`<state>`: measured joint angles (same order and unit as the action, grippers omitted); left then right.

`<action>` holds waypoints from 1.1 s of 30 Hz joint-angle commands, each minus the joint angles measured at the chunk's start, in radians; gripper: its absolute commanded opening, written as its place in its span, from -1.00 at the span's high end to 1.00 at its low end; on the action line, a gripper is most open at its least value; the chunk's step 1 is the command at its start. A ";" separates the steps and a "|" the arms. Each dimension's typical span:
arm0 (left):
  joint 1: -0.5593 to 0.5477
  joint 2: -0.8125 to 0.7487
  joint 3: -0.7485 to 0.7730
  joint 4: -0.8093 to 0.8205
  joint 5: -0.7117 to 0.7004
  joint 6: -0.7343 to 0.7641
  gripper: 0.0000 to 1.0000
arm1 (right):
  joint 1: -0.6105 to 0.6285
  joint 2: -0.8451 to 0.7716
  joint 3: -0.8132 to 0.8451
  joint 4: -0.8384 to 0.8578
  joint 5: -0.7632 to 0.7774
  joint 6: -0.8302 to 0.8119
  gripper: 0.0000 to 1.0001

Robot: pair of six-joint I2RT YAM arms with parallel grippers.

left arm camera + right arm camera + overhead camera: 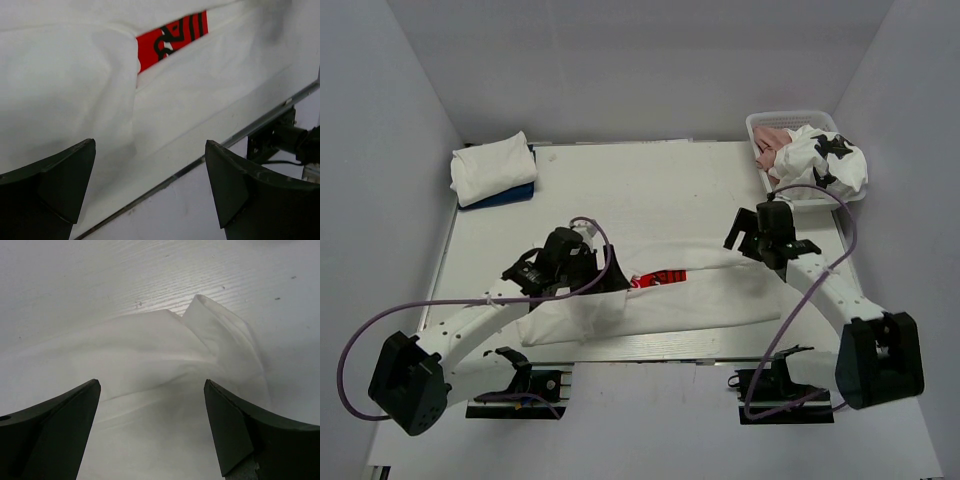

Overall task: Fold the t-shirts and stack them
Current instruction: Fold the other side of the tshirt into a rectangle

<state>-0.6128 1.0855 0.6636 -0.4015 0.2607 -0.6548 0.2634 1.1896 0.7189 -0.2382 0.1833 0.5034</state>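
Observation:
A white t-shirt (700, 295) with a red chest print (660, 277) lies folded lengthwise across the near half of the table. Its print also shows in the left wrist view (172, 37). My left gripper (582, 268) is open and empty over the shirt's left part, near the table's front edge. My right gripper (752, 238) is open and empty just above the shirt's right end, whose sleeve tip (220, 335) lies ahead of the fingers. Folded white (495, 167) and blue (515, 195) tees are stacked at the back left. A white tee with black patches (825, 160) and a pink one (772, 140) sit in the basket.
A white lattice basket (775, 120) stands at the back right corner. Grey walls close the back and both sides. The table's metal front edge (200, 162) runs just below the left fingers. Purple cables loop from both arms.

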 commanded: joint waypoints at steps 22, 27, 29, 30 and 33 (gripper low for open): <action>-0.258 0.215 0.157 -0.201 -0.329 -0.101 -1.00 | -0.053 0.300 0.200 -0.078 0.165 0.129 -0.80; -0.225 0.173 0.200 -0.309 -0.596 -0.233 -1.00 | -0.041 0.268 0.218 0.008 0.165 -0.058 -0.80; -0.213 0.172 0.241 -0.333 -0.674 -0.243 -1.00 | -0.029 0.312 0.253 -0.034 0.168 -0.135 -0.80; -0.212 0.172 0.257 -0.345 -0.702 -0.243 -1.00 | -0.023 0.347 0.311 -0.048 0.171 -0.158 -0.80; -0.165 0.234 0.294 -0.355 -0.782 -0.243 -1.00 | -0.007 0.435 0.394 -0.136 0.238 -0.224 -0.80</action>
<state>-0.8074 1.3041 0.9051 -0.7162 -0.3580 -0.8715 0.2401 1.5616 1.0245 -0.3069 0.3489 0.4004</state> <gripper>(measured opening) 0.997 0.897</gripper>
